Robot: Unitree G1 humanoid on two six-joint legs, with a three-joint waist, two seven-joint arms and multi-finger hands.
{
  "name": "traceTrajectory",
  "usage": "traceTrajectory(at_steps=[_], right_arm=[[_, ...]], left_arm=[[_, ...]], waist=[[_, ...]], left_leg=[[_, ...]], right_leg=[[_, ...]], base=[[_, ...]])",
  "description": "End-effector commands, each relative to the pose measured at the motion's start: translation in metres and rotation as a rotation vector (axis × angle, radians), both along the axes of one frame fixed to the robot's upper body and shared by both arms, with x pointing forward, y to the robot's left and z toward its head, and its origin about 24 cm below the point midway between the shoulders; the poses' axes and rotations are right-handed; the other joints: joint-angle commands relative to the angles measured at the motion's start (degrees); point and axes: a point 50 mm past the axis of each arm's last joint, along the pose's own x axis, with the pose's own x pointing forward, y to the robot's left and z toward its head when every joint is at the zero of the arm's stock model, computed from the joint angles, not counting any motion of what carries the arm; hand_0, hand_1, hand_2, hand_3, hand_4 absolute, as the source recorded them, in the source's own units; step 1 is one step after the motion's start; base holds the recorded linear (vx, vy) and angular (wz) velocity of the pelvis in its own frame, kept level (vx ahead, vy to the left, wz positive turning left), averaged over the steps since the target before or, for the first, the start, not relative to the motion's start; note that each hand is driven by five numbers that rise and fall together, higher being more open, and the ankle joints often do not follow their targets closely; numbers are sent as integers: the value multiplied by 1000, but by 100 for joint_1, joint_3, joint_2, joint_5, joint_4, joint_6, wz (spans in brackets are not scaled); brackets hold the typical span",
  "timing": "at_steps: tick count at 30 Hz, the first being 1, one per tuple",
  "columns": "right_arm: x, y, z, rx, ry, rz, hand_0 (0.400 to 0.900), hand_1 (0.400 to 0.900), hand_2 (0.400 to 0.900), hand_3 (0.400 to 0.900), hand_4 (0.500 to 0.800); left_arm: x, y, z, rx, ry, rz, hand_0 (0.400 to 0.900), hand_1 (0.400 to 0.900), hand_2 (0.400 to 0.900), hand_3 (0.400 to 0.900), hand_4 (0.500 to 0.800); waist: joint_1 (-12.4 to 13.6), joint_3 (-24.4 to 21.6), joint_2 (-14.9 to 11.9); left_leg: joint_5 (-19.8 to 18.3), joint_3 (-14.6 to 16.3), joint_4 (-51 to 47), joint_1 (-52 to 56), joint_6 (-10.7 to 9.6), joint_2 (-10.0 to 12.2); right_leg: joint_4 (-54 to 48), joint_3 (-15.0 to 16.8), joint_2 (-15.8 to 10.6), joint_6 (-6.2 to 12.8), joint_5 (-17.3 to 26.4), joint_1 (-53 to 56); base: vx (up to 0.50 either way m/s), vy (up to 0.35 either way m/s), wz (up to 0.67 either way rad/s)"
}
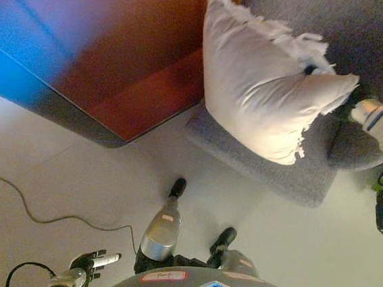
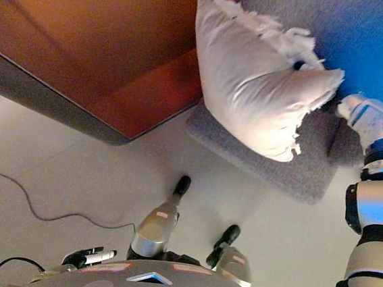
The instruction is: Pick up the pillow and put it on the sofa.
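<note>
A cream pillow with a fringed edge stands tilted over the grey sofa seat. I cannot tell whether its lower corner rests on the seat. My right hand is at the pillow's right corner, with dark fingers curled over the top edge and pinching the cloth. The sofa's grey back rises behind the pillow. Far from the pillow, my left hand hangs low at the bottom left with its fingers relaxed and nothing in it.
A reddish-brown wooden table fills the upper left, its corner close to the sofa seat's left edge. Pale floor stretches between me and the sofa.
</note>
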Motion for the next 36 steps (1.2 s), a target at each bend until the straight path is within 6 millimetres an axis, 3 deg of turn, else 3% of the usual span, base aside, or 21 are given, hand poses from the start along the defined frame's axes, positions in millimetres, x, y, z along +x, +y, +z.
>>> traceTrajectory(at_steps=[1,8,15,16,17,25,36], right_arm=[[9,-4,110,-50,-397,-26,400,400,400,400,500],[-4,-27,122,-149,-383,-127,400,400,400,400,500],[-21,-50,139,-264,-379,-242,400,400,400,400,500],[-23,-54,141,-299,-376,-275,582,582,582,582,609],[-24,-55,143,-321,-380,-291,900,900,900,900,800],[-33,-63,155,-450,-341,-349,900,900,900,900,800],[-55,-90,138,-486,-198,-392,900,900,900,900,800]], left_arm=[[18,17,8,39,-43,-45,900,900,900,900,800],[31,12,9,-6,-100,-17,900,900,900,900,800],[35,10,9,-24,-119,-19,900,900,900,900,800],[35,10,9,-23,-118,-22,900,900,900,900,800],[34,10,9,-21,-117,-23,900,900,900,900,800],[32,11,9,-7,-95,-33,900,900,900,900,800],[18,19,10,37,-16,-70,900,900,900,900,800]], waist=[[-43,122,58],[-369,262,297],[-547,256,331],[-560,250,321],[-577,240,309],[-678,13,174],[-737,-365,-181]], left_leg=[[-511,83,15,370,-95,259],[-458,293,19,235,-112,297],[-468,444,86,303,-131,345],[-476,451,99,322,-132,348],[-484,460,112,342,-132,350],[-542,588,172,587,-141,358],[-677,730,271,949,-145,389]], right_leg=[[842,107,-375,-113,-249,-571],[1079,372,-407,-163,-300,-983],[1205,518,-390,-190,-363,-1017],[1213,528,-383,-190,-365,-1005],[1219,541,-376,-190,-366,-995],[1086,568,-373,-183,-337,-674],[853,615,-335,-145,-297,-143]], base=[[-87,-26,-20],[-75,7,-21],[-10,-10,-13],[4,-49,-11],[5,-39,-13],[47,-1,-10],[93,-34,-6]])
